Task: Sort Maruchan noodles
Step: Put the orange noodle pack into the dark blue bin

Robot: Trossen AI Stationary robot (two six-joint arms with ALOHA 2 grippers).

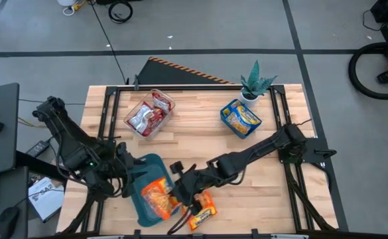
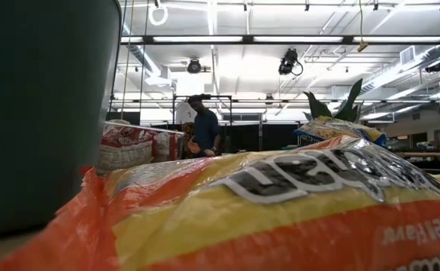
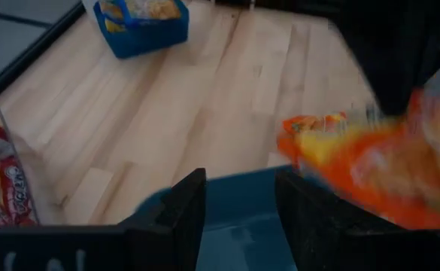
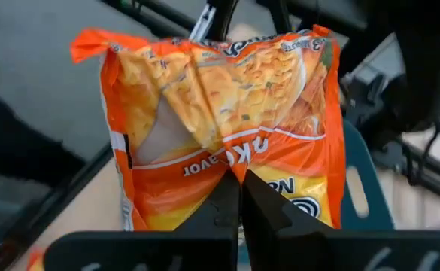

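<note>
Orange noodle packet (image 4: pixel 220 128) pinched in your right gripper (image 4: pixel 238 197) over the teal tray (image 1: pixel 142 192), overhead hid that grip, left gripper (image 3: pixel 238 214) parted beside tray, another packet (image 1: pixel 203 211) on table (image 1: pixel 200 129).

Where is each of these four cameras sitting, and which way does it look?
High view: above the table, looking straight down; both arms show, the right tool holding an orange packet over the teal tray.
Low view: at table-top height, looking level into the room past another orange packet; no arm shows.
Left wrist view: on the left arm, looking past its own open fingers.
Right wrist view: on the right arm, its fingers pinching the packet.
Shared: both wrist views and the high view show the held packet.
</note>
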